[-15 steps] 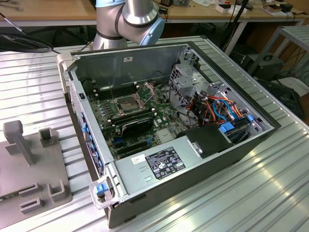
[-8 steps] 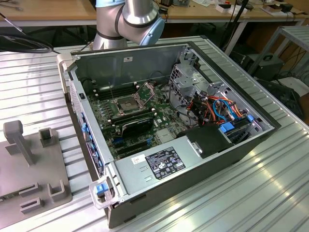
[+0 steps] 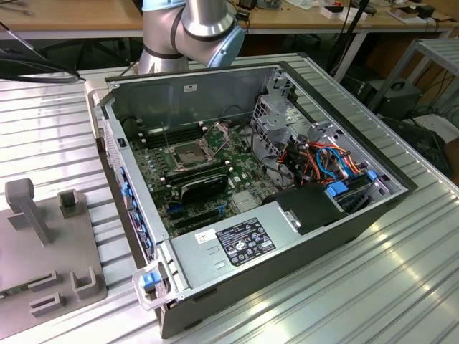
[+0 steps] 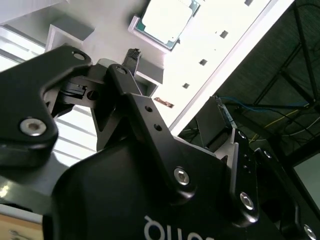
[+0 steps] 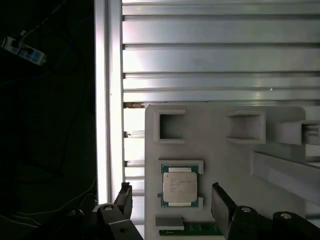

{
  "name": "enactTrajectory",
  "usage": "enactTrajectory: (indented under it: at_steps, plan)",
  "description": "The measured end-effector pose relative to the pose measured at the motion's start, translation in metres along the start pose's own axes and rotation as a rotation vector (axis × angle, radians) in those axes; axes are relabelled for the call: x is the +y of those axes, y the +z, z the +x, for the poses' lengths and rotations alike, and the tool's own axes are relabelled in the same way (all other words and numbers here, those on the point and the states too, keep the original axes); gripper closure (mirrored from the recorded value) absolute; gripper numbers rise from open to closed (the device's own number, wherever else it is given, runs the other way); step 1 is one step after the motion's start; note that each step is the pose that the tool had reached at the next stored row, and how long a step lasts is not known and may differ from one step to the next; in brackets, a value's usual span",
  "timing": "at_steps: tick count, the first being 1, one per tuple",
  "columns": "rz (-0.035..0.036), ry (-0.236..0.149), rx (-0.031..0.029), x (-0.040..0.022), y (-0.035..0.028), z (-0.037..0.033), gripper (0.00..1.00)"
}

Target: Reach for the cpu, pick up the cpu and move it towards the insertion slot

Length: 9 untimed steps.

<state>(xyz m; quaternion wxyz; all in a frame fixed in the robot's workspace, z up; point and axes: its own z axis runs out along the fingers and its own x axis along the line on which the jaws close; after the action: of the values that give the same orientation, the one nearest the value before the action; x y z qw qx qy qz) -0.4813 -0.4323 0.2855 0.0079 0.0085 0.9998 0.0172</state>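
**Gripper open wide over the cpu, nothing in its grasp**

Gripper (image 5: 170, 192) first: from my seat, the first wrist view shows its two dark fingers (image 5: 220, 202) spread far apart, one on each side of the cpu (image 5: 179, 186), with pale plate showing between each finger and the chip. Neither finger touches it. How high the tips stand above the plate I cannot tell.

That cpu lies flat, silvery top up, seated in a shallow raised holder on a light grey fixture plate (image 5: 225, 165). Two empty square pockets (image 5: 171, 126) sit further along the same plate, and a sliver of green board (image 5: 200, 229) lies just beside the holder on the gripper's side. The plate rests on a ribbed metal table (image 5: 215, 55).

In the second wrist view I see the same chip (image 4: 167, 20) beyond one fingertip (image 4: 134, 55) (the black body of the tool takes much of that picture).

On the exterior view, the insertion slot (image 3: 188, 154) sits on the green motherboard (image 3: 154, 172) inside the opened computer case (image 3: 215, 86), its metal frame swung up and its dark centre bare. The arm (image 3: 201, 25) rises behind the case's far wall.
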Motion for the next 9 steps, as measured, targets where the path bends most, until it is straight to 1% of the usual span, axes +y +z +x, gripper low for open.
enactTrajectory:
  at_steps: [4, 5, 7, 9]
  plan:
    - [0.0001, 0.003, 0.0, -0.0037, 0.0078, 0.0001, 0.26]
    - [0.0002, 0.004, 0.0, -0.0043, 0.0097, -0.0001, 0.26]
    - [0.0003, 0.01, -0.0001, -0.0051, 0.0157, -0.0009, 0.26]
    - [0.0004, 0.017, -0.0005, -0.0056, 0.0193, -0.0012, 0.26]
